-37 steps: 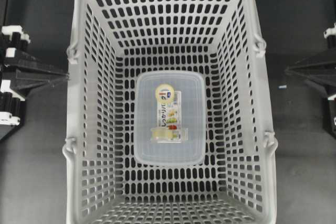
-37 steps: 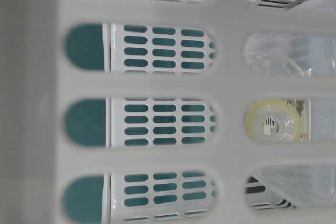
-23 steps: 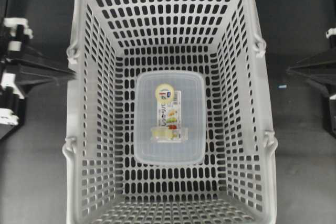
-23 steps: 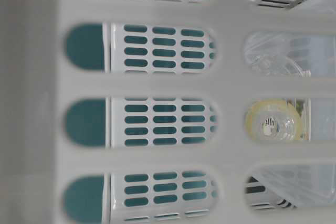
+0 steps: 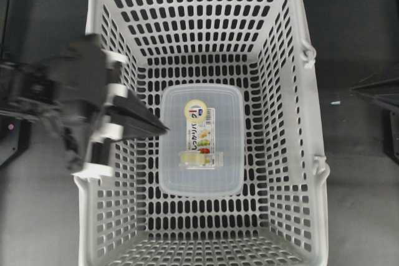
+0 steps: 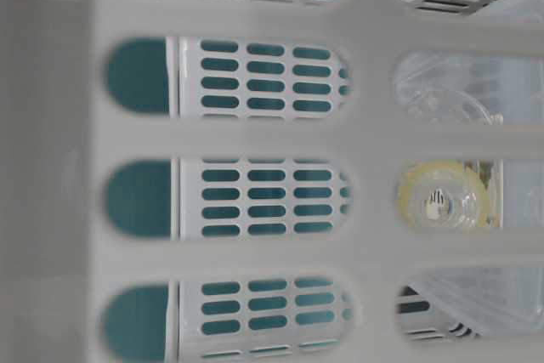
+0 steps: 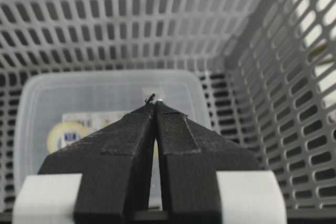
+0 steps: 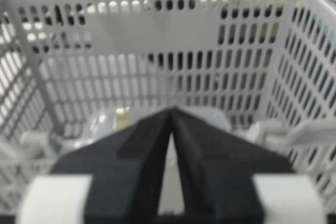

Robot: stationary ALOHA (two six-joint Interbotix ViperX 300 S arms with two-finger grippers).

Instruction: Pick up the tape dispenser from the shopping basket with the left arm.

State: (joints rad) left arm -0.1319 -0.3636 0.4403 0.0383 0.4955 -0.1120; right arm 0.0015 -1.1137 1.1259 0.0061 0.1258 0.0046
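1. Overhead view — the translucent box (image 5: 201, 139) lies flat on the floor of the shopping basket (image 5: 293, 91), about mid-floor, its long axis running from the far wall toward the near wall. The left gripper (image 5: 163, 128) reaches in over the basket's left rim, its tips just beside the box's left long edge and above it; the box lies to the right of and below the tips. The jaws are pressed together and hold nothing. The right gripper (image 5: 355, 88) is parked outside the right wall, well apart from the box, so the left arm is plainly the nearer.

2. Table-level view — looking through the blurred slots of the basket wall, a yellowish tape roll (image 6: 442, 195) shows on top of the translucent box. No gripper is in sight here.

3. Left wrist view — the closed fingertips point down at the box lid, the yellow-ringed label (image 7: 65, 135) left of them. Slotted walls stand near on the right — room is limited, and the jaws would have to open before descending.

4. Right wrist view — the right jaws meet at the tips, nothing between them, outside the basket.
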